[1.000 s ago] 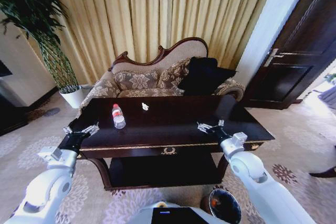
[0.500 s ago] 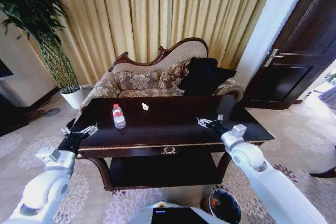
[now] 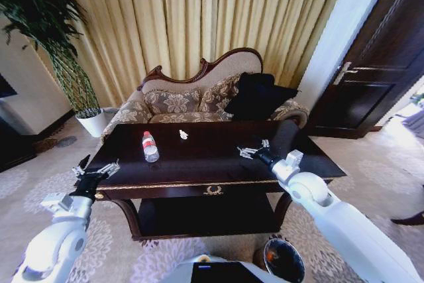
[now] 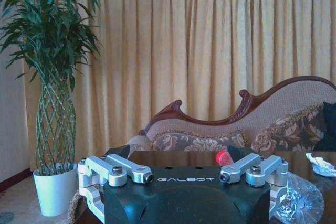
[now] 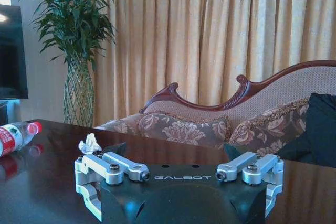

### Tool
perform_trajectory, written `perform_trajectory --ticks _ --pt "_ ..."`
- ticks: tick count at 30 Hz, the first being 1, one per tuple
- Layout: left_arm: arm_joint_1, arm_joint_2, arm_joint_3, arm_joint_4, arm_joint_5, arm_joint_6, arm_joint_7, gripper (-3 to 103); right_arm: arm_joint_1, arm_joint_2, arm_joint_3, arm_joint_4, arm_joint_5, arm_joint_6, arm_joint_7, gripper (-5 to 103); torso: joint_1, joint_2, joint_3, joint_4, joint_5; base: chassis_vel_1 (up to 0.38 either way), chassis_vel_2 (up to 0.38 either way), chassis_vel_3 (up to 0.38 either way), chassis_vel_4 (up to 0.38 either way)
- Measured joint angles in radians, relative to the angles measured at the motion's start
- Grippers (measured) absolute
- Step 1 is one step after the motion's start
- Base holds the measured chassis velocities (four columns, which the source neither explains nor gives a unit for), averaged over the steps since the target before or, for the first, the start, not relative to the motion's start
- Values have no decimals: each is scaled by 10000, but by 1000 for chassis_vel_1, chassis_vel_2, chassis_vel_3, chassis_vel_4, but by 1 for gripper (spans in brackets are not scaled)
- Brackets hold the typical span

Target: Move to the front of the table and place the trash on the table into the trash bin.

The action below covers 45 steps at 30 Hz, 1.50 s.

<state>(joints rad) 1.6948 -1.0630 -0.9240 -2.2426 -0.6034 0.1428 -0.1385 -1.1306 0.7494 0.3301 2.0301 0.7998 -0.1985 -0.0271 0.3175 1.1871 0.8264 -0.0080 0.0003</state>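
Your right gripper (image 3: 252, 151) hovers over the table (image 3: 218, 164), jaws spread and empty, well right of the trash. The clear bottle (image 3: 150, 147) lies on its side toward the table's left; a crumpled paper scrap (image 3: 183, 134) sits just beyond it. Expect the bottle to be light, thin-walled and slick, prone to rolling, so take it across the middle, at the label. The paper looks soft; pinch it from above. Your left gripper (image 3: 94, 171), jaws also open, waits off the table's left corner. The trash bin (image 3: 283, 259) stands on the carpet below.

Both end effectors (image 3: 95, 170) (image 3: 253, 150) open, outstretched
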Motion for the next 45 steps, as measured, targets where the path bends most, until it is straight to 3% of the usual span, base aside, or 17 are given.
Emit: perform_trajectory --ticks 6,9,13,18,21,23,30,38,45 --pt "229 -209 -188 -28 62 0 5 100 1406 -123 -1213 -624 122 -193 186 100 0 0 1 18 0 0 0 0 0" --pt "243 -287 -182 -59 102 6 -4 100 2276 -228 -2061 -989 210 -250 233 100 0 -1 1 6 -1 0 0 0 0" --pt "256 -345 -179 -91 130 20 -60 100 3261 -213 -2797 -1281 388 -254 242 100 0 0 0 9 -4 0 0 0 0" --pt "514 -597 -285 -256 263 35 -95 100 5319 138 -4538 -2035 787 -328 190 100 0 -1 1 12 -3 0 0 0 0" --pt "554 -645 -340 -265 286 24 -68 100 5676 239 -4870 -2225 845 -349 149 100 0 0 1 10 -1 0 0 0 0" --pt "603 -745 -420 -268 321 0 -29 100 6639 599 -5703 -2780 947 -367 114 100 0 0 1 11 -2 0 0 0 0" --pt "555 -760 -408 -360 325 -9 -32 100 8504 1416 -7099 -3788 1074 -377 155 100 1 -1 1 11 -4 0 0 0 0" --pt "469 -851 -207 -348 379 -5 -29 100 9254 1966 -7851 -4296 973 -615 387 100 1 0 1 9 -2 0 0 0 0" --pt "302 -920 -4 -290 427 0 -70 100 9748 2688 -8205 -4960 1136 -1761 1134 100 1 -1 1 10 -2 0 0 0 0"
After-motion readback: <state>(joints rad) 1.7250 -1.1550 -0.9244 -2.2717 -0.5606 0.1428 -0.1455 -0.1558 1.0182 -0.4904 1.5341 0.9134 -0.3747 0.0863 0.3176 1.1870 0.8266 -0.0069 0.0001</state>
